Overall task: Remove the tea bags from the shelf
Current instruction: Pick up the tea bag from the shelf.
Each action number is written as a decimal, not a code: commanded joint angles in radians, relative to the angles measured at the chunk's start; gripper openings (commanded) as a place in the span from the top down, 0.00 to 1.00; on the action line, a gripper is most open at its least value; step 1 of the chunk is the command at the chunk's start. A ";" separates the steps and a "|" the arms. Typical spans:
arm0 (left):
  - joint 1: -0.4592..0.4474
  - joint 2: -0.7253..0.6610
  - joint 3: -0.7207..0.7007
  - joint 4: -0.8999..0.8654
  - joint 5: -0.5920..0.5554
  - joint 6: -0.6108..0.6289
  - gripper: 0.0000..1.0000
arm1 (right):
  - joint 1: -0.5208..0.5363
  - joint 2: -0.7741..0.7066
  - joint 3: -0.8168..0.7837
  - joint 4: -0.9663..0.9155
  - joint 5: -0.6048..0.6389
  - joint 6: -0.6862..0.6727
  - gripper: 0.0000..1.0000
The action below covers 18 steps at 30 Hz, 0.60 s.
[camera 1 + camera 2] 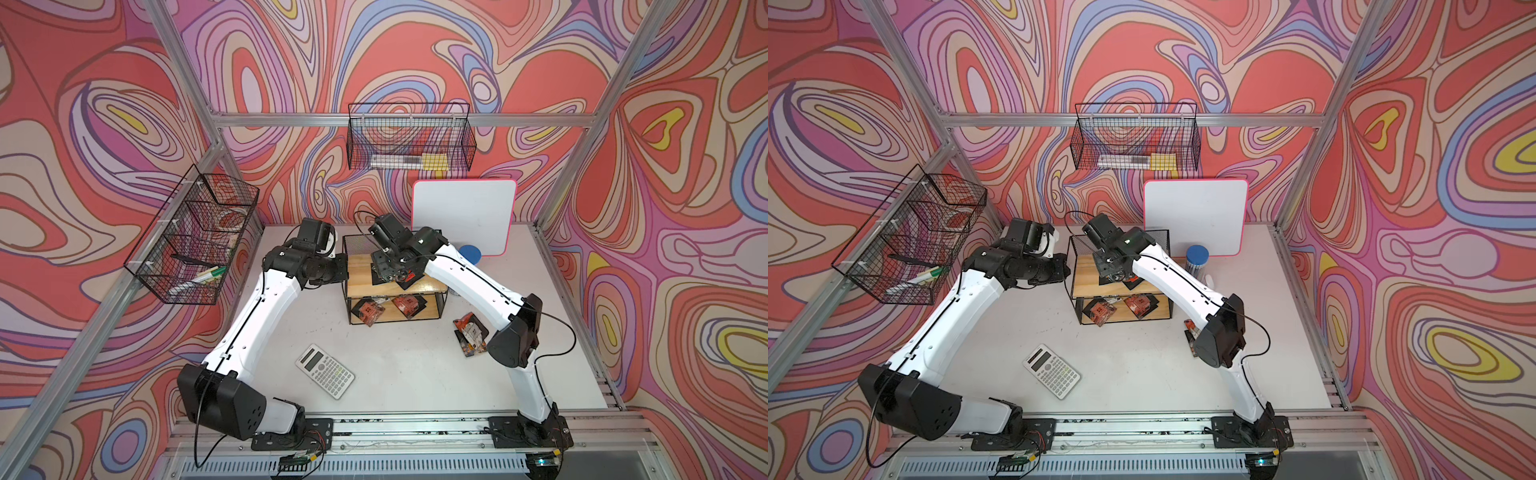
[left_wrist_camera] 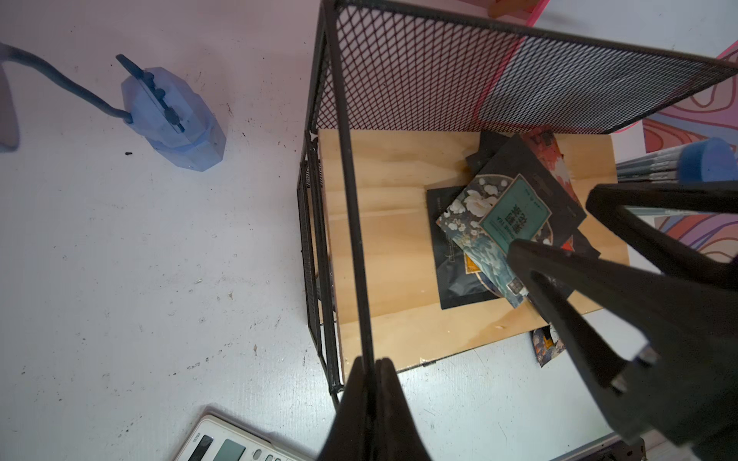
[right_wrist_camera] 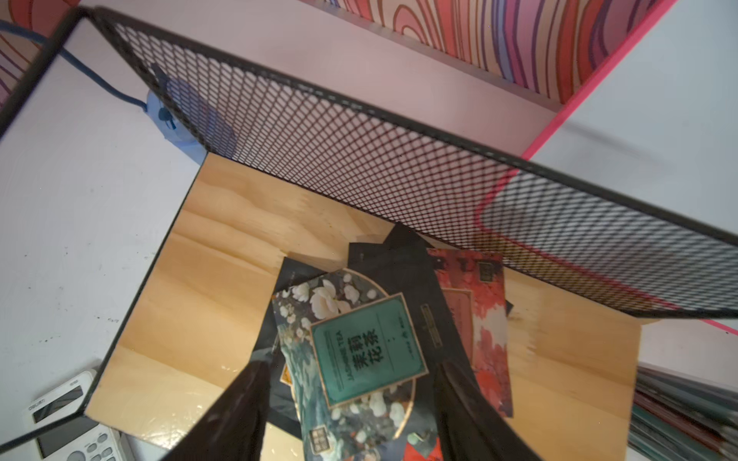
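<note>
While set for a pick: left gripper pinched shut on the left-edge wire of the shelf, likely to steady it; right gripper spread open astride the tea bags piled midway between the upper board's side edges; 2 more at the lower board's front edge.

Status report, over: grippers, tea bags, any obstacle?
Left gripper shut on black wire shelf frame. Right gripper open over green-labelled glossy tea bag, upper wooden board. Black mesh back close behind.
</note>
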 commanded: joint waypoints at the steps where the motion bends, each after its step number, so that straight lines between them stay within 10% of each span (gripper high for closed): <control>1: 0.000 0.006 0.022 -0.019 -0.019 0.007 1.00 | -0.004 0.031 0.038 -0.054 -0.030 -0.048 0.29; 18: 0.000 0.000 0.016 -0.023 -0.018 0.010 1.00 | -0.035 0.077 -0.039 -0.020 -0.086 -0.007 0.29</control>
